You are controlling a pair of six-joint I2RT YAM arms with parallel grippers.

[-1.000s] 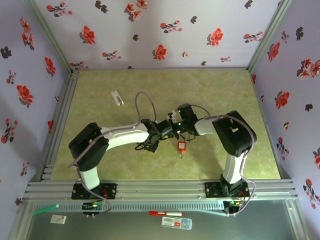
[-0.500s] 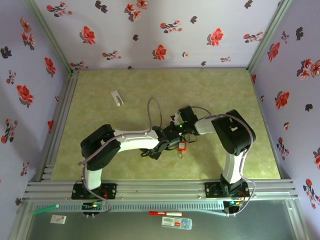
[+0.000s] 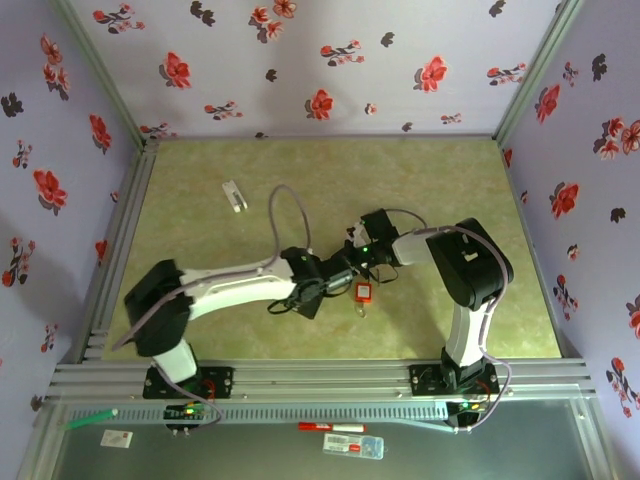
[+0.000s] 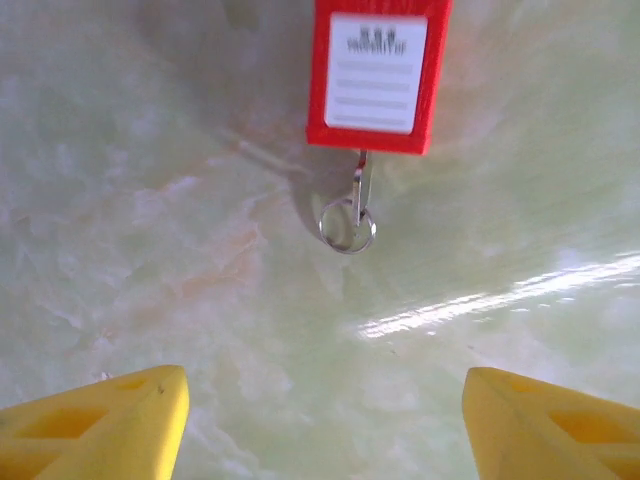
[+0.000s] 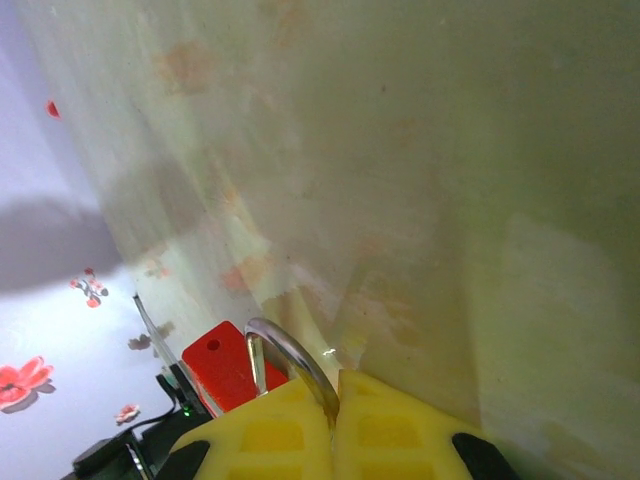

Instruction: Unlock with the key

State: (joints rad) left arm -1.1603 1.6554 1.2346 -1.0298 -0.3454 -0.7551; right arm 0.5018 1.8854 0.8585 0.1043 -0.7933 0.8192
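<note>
Green tabletop, centre: red lock (image 4: 376, 72), key (image 4: 358, 190) in its base. Right hand (image 5: 335, 378) pinched the shackle (image 5: 285, 350); left hand (image 4: 325, 400) spread, facing key. Judgement: grip key squarely, turn gently.

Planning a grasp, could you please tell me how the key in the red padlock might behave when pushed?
The key looks like thin metal, so probably stiff and light. Its ring hangs loose, so it would likely swing.
</note>
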